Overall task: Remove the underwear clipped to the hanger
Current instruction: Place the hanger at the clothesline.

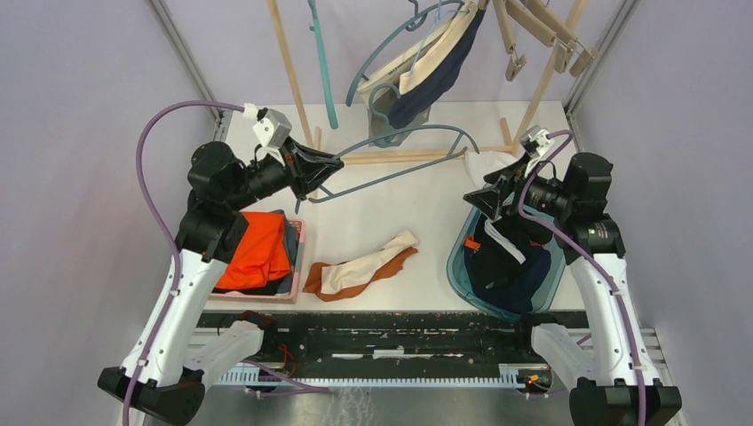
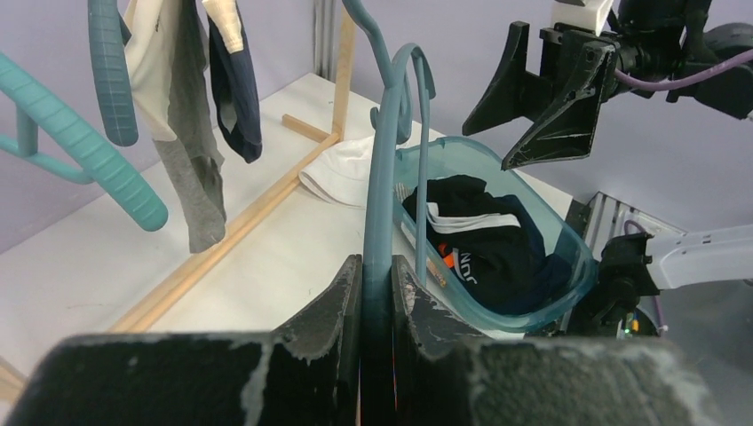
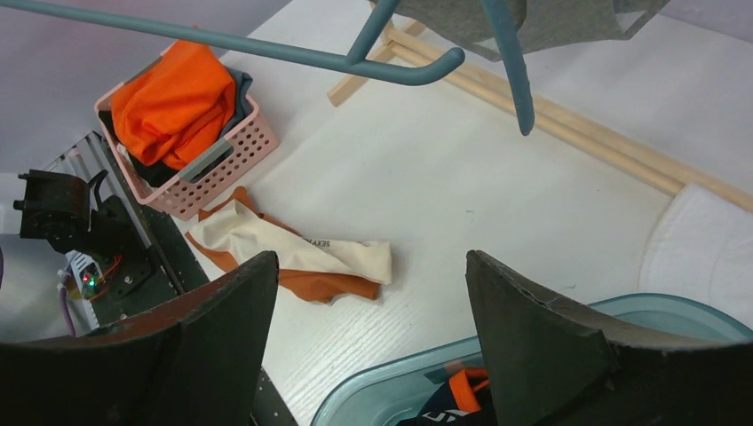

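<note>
Fingers of the left gripper are pressing together on the bar of a blue-grey hanger, which is looking bare, with no cloth showing along it. The hanger's long axis is running across the middle of the desk from the left edge toward the right, its free end pointing at the right gripper. That gripper is hovering with its jaws spread wide and holding nothing, above the teal bin at the right edge, where black and navy underwear is lying.

More underwear is hanging at the wooden rack on the far edge: cream, grey and navy pieces, long axes pointing straight down. A cream and orange pair is lying loose toward the near edge, its length slanting from near-left to far-right.

Judging from this, one hanger is emptied and the step in hand is disposing of it. The next move is calling for setting it down, then reaching to the far rack, one gripper steadying the hanger there while the other is pulling a garment free.
</note>
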`<action>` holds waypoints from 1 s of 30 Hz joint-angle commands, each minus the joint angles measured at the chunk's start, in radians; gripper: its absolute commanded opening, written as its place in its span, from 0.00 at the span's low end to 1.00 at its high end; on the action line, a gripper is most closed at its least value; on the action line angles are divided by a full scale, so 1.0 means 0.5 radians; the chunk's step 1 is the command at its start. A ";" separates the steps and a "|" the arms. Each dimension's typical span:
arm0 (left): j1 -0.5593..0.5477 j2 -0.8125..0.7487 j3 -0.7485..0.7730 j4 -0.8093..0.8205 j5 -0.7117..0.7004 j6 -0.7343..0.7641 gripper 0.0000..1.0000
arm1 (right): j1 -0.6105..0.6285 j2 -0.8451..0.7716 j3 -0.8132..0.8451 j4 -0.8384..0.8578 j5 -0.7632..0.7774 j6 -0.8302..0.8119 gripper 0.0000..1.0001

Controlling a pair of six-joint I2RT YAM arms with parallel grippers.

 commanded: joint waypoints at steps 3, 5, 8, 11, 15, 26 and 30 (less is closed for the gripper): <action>-0.006 -0.075 0.143 -0.188 0.043 0.302 0.03 | 0.009 0.049 0.189 -0.257 -0.103 -0.226 0.90; -0.006 -0.083 0.156 -0.239 0.054 0.341 0.03 | 0.011 0.079 0.238 -0.341 -0.104 -0.285 0.93; -0.006 -0.100 0.180 -0.321 0.044 0.416 0.03 | 0.017 0.111 0.278 -0.422 -0.120 -0.338 0.96; -0.006 -0.119 0.223 -0.433 -0.002 0.512 0.03 | 0.027 0.114 0.268 -0.448 -0.125 -0.358 0.97; -0.006 -0.139 0.320 -0.628 -0.064 0.625 0.03 | 0.037 0.117 0.235 -0.454 -0.111 -0.373 0.98; -0.008 -0.152 0.641 -1.208 -0.250 0.962 0.03 | 0.070 0.178 0.331 -0.613 -0.138 -0.473 1.00; -0.006 -0.146 0.782 -1.380 -0.392 1.034 0.03 | 0.080 0.211 0.341 -0.657 -0.134 -0.494 1.00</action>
